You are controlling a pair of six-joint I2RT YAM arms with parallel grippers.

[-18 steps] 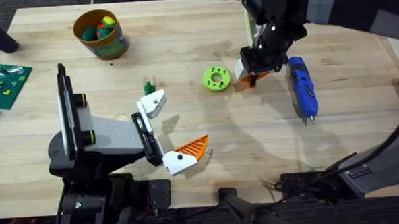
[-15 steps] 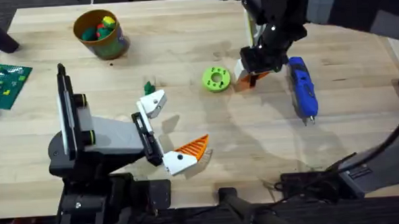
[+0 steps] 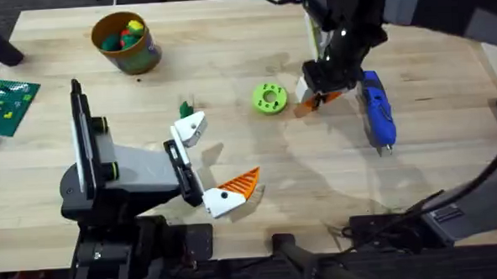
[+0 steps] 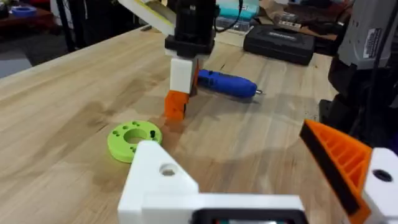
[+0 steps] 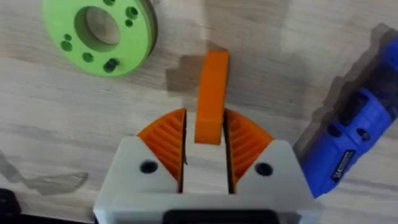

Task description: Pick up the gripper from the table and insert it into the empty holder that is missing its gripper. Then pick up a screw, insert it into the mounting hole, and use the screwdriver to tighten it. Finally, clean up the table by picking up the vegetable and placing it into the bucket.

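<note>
right hand [image 5: 204, 144] part open around the orange gripper piece [image 5: 210, 93]; left hand [image 3: 214, 162] spread apart.

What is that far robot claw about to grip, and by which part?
The right gripper is about to pinch the orange gripper piece by one end, between its ribbed pads. The left gripper holds nothing.

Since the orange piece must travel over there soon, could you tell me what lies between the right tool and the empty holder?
In the overhead view, the lime green ring lies between the right tool and the empty holder; otherwise bare wood.
</note>
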